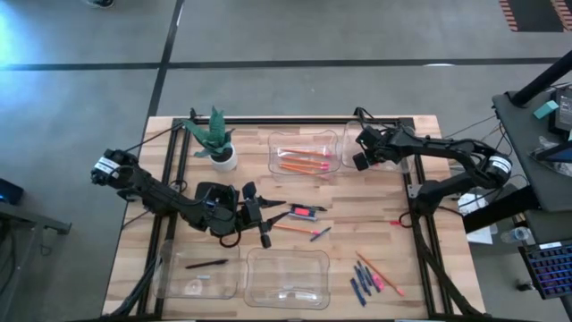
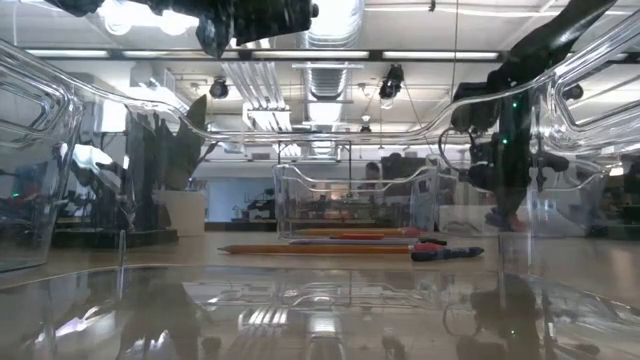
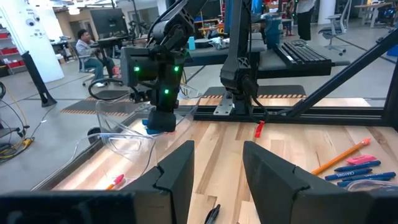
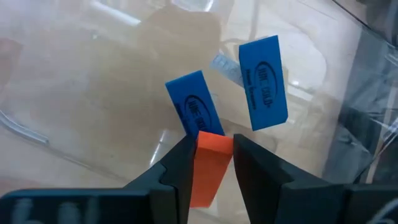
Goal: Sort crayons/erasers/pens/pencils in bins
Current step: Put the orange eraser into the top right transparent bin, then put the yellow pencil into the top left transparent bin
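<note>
The right gripper (image 4: 210, 163) hangs over the clear bin (image 1: 350, 161) at the upper right of the tabletop (image 1: 393, 241) in the high view, its jaws only a little apart with an orange eraser (image 4: 208, 167) between them; the fingers look to be touching its sides, though I cannot tell whether they grip firmly or are letting go. Two blue erasers (image 4: 261, 82) lie on the bin floor just beyond it, which suggests this tub is the eraser bin and the orange block is held low for a short drop beside them. The left gripper (image 1: 253, 217) sits left of centre, its jaws partly open and holding nothing, pointed toward the loose pens and pencil (image 1: 295, 229) at mid-frame, probably ready for the next pick. Orange pencils (image 1: 302, 161) already fill the upper-centre bin, one black pen (image 1: 206, 264) lies in the lower-left bin, and dark-blue crayons (image 1: 365, 279) wait unsorted at lower right.
</note>
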